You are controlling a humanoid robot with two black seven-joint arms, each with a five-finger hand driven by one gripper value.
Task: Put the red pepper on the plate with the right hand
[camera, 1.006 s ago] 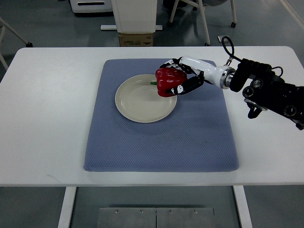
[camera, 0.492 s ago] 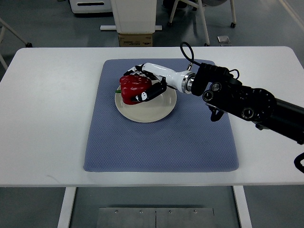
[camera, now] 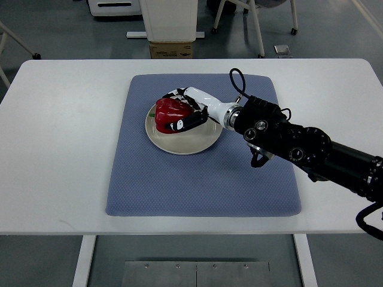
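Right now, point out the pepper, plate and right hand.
pepper (camera: 169, 113), top view, its red upper face.
plate (camera: 197, 143), top view, bare near rim.
right hand (camera: 187, 111), top view, white back of hand curled around the pepper.

Mat (camera: 197, 179) centred on the table (camera: 60, 149), plate (camera: 197, 140) on the mat toward its far edge, pepper (camera: 170, 113) on the plate's left part, right hand (camera: 191, 110) around it

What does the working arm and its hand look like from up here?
The right hand has a glossy white shell with black fingers. A silver ring joins it to the wrist. The right arm behind it is bulky matte black with round silver joint fittings, and a thin black cable loops up near the wrist.
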